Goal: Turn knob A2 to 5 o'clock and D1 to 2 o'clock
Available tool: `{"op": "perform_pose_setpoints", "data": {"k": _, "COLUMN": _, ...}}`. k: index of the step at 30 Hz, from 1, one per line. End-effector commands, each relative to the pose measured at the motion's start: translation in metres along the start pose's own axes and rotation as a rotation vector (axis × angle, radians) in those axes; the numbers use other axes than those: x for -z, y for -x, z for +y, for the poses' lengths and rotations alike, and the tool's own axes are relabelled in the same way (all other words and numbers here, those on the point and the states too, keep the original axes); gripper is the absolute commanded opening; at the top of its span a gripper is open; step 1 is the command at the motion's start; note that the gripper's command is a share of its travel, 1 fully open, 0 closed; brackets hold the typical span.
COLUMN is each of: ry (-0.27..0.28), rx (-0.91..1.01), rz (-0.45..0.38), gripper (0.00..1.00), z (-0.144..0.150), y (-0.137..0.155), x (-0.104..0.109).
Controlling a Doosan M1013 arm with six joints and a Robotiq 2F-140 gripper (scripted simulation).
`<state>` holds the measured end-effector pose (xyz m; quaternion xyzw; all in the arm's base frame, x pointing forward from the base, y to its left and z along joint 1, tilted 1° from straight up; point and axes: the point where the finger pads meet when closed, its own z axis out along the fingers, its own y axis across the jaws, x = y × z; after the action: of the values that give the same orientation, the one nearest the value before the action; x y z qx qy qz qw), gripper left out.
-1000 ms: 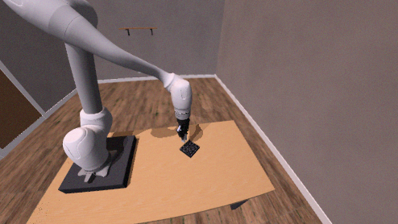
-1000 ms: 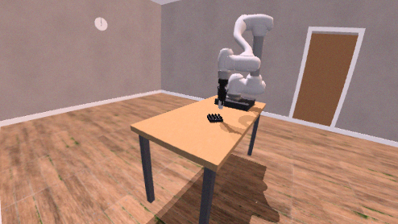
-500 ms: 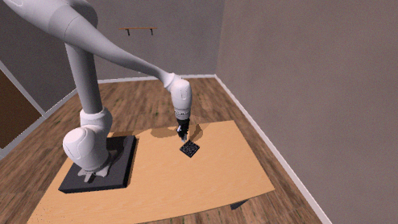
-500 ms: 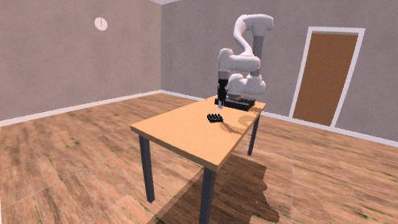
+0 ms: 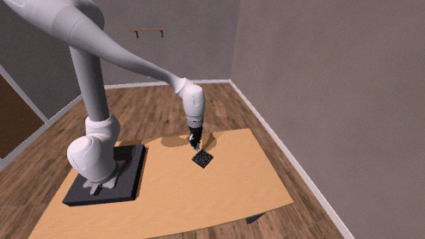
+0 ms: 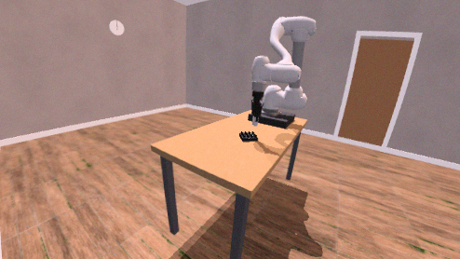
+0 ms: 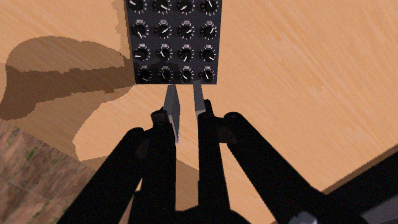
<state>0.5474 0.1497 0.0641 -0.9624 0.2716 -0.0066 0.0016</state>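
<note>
The black square knob box stands on the light wooden table, near the downward-pointing black two-finger gripper.

- Near the worktop's far long edge in the top view, the gripper's small outline altered very slightly; whether it turned or its fingers shifted was too small to tell.
- Any travel toward a worktop edge or corner was too slight to make out.
</note>
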Motion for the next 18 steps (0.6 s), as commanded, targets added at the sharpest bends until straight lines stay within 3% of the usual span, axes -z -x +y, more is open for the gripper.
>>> {"op": "perform_pose_setpoints", "data": {"k": 1, "ry": 0.0, "rx": 0.0, "rz": 0.0, "gripper": 0.12, "z": 0.0, "y": 0.0, "x": 0.0001}}
{"op": "perform_pose_setpoints", "data": {"k": 18, "ry": 0.0, "rx": 0.0, "rz": -0.001, "gripper": 0.12, "z": 0.0001, "y": -0.0001, "x": -0.0067}}
